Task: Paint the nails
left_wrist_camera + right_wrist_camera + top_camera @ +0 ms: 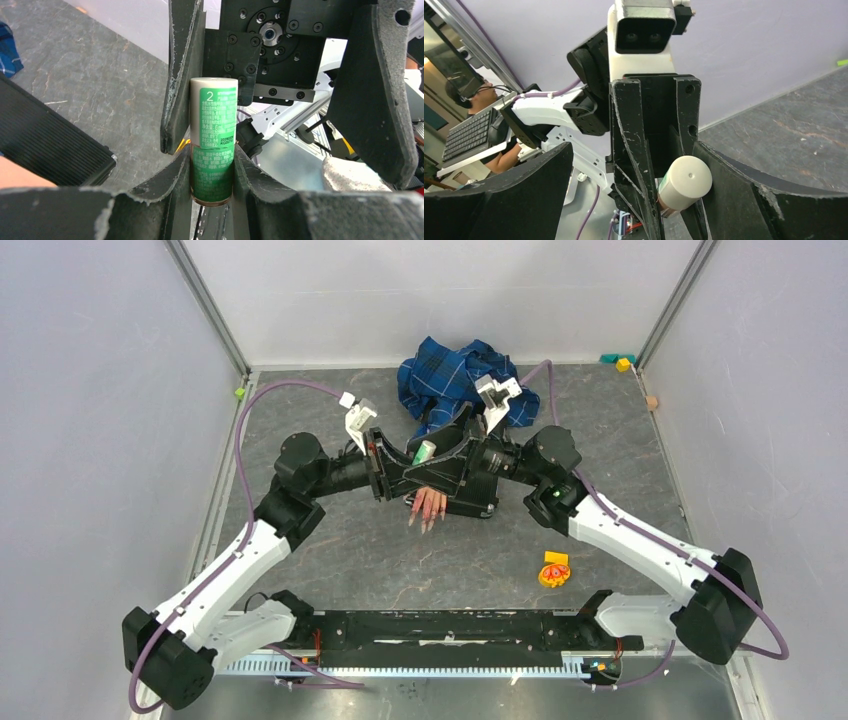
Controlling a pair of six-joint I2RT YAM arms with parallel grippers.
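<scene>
Both claws of mine meet over the middle of the table (330,560): two claws, one bottle between them. My left claw (212,172) is pinched onto the lower part of a small nail polish bottle (213,130), one finger on each side of its green label, which carries a white "2". The bottle lies roughly level in that grip with its white cap (685,182) free beyond my fingers. My right claw (631,147) is spread wide around the cap. One of its fingers (182,75) sits just beside the cap, and I can't tell if it touches. The other finger (370,90) is well apart.

From above, the nails (428,510) stick out toward the near edge from under my joined claws, a tight bunch of pink-red points, small but separate. My claws cover most of the mannequin hand. One blue plaid sleeve (450,375) lies bunched at the far side. One orange and yellow object (552,570) lies on the table near my right arm, and I can't make out what it is.
</scene>
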